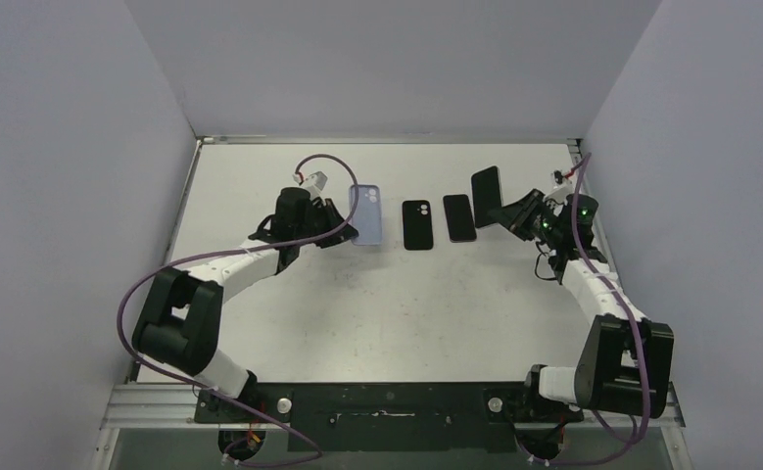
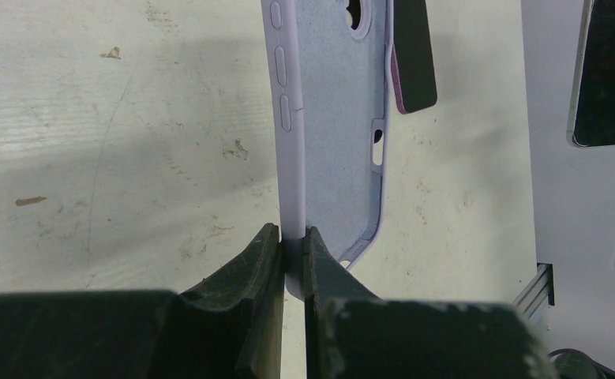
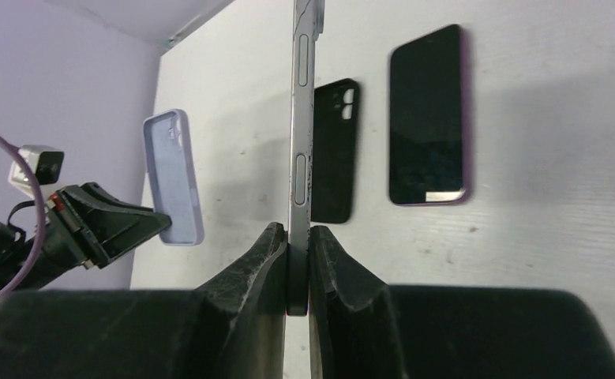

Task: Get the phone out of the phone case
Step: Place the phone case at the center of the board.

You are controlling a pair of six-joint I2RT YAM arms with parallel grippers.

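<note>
The lilac phone case (image 1: pixel 367 215) is empty, and its soft inside (image 2: pixel 328 118) faces the left wrist camera. My left gripper (image 2: pixel 292 237) is shut on the case's side wall near a bottom corner, holding it just left of the table's middle (image 1: pixel 346 227). The phone (image 1: pixel 488 196), dark-screened with a silver frame, is out of the case and lifted at the right. My right gripper (image 3: pixel 296 233) is shut on the phone's lower end, so the phone's thin silver edge (image 3: pixel 301 118) faces the right wrist camera. In the top view that gripper (image 1: pixel 514 213) sits right of the phone.
A black phone case (image 1: pixel 416 224) and a second phone with a purple rim (image 1: pixel 459 217) lie flat between the two grippers. Both also show in the right wrist view: the black case (image 3: pixel 335 150) and the purple-rimmed phone (image 3: pixel 426 114). Grey walls enclose the white table (image 1: pixel 387 313).
</note>
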